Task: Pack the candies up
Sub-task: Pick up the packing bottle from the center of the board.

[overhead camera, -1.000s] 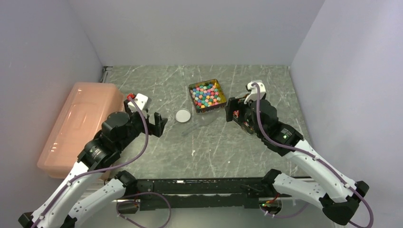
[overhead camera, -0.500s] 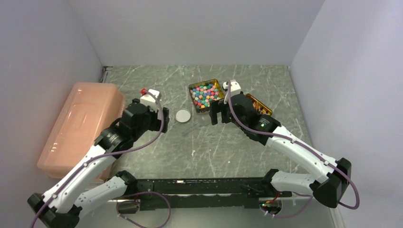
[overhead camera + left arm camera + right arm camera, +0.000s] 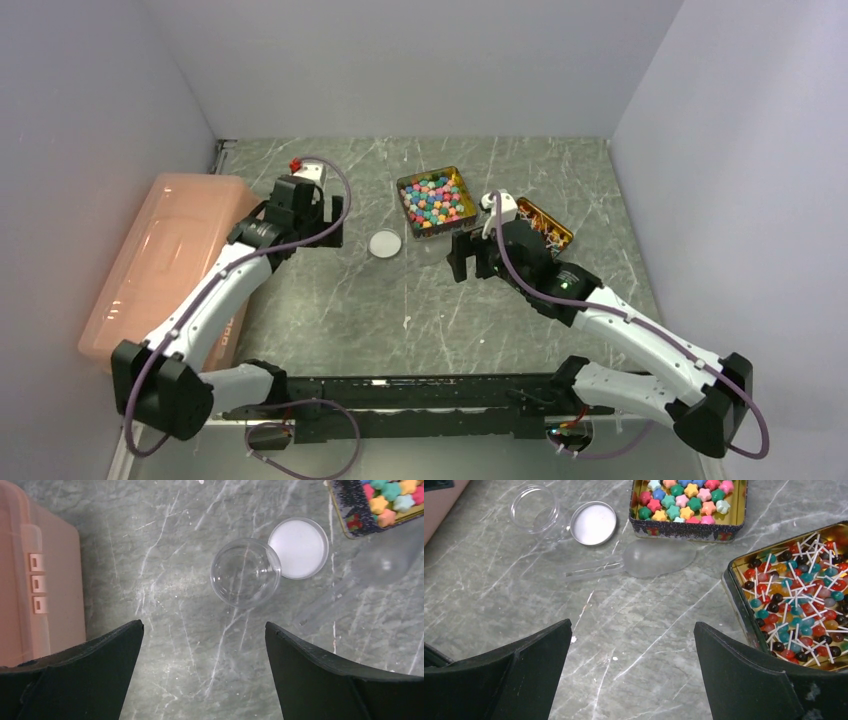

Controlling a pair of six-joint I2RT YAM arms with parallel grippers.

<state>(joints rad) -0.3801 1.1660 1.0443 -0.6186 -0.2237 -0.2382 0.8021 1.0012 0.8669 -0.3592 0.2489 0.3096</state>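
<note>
The left gripper (image 3: 201, 632) is hanging wide open and empty, with the jar (image 3: 245, 572) at its one o'clock. The right gripper (image 3: 633, 630) is doing likewise, with the scoop (image 3: 644, 560) at twelve. The candies (image 3: 684, 500) are sitting in the tin (image 3: 684, 529) beyond the scoop, so the right gripper is probably best closing on the scoop's thin handle, not its bowl.

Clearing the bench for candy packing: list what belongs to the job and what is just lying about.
Job: star candies, lollipops, jar, lid, scoop.
Probably lying about: pink box.
</note>
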